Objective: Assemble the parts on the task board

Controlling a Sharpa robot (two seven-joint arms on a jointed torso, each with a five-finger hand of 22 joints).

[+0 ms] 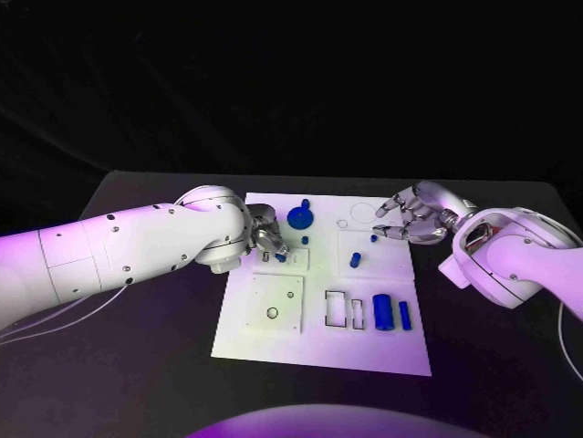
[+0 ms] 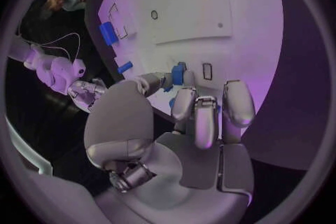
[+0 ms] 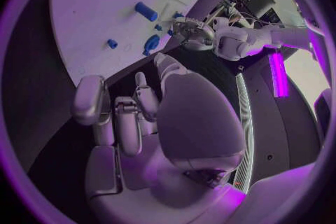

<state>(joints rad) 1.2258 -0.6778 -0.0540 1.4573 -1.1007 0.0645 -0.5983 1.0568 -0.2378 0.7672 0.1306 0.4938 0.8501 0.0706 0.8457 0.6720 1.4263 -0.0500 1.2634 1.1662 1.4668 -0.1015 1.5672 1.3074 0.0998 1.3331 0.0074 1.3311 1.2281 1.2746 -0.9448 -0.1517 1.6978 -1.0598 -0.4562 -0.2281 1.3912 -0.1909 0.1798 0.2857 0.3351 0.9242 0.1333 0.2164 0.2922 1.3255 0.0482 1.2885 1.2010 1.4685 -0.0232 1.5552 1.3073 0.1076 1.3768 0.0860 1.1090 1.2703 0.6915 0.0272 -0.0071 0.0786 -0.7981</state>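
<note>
The white task board (image 1: 320, 351) lies mid-table. My left hand (image 1: 267, 242) is over the board's far left part and pinches a small blue part (image 2: 178, 74) between thumb and a finger, beside a narrow slot (image 2: 207, 70). My right hand (image 1: 410, 222) hovers over the far right edge, fingers loosely bent and apart, holding nothing; a tiny blue piece (image 1: 373, 240) lies just below its fingertips. A round blue disc (image 1: 299, 217) and a short blue peg (image 1: 354, 259) sit between the hands. Two blue cylinders (image 1: 383, 312) lie near the board's right front.
A raised white square plate (image 1: 275, 304) with a round hole sits on the board's left front. Rectangular outlined slots (image 1: 336, 308) lie beside the cylinders. Black table (image 1: 147, 365) surrounds the board on all sides. My left forearm (image 1: 120, 251) spans the table's left side.
</note>
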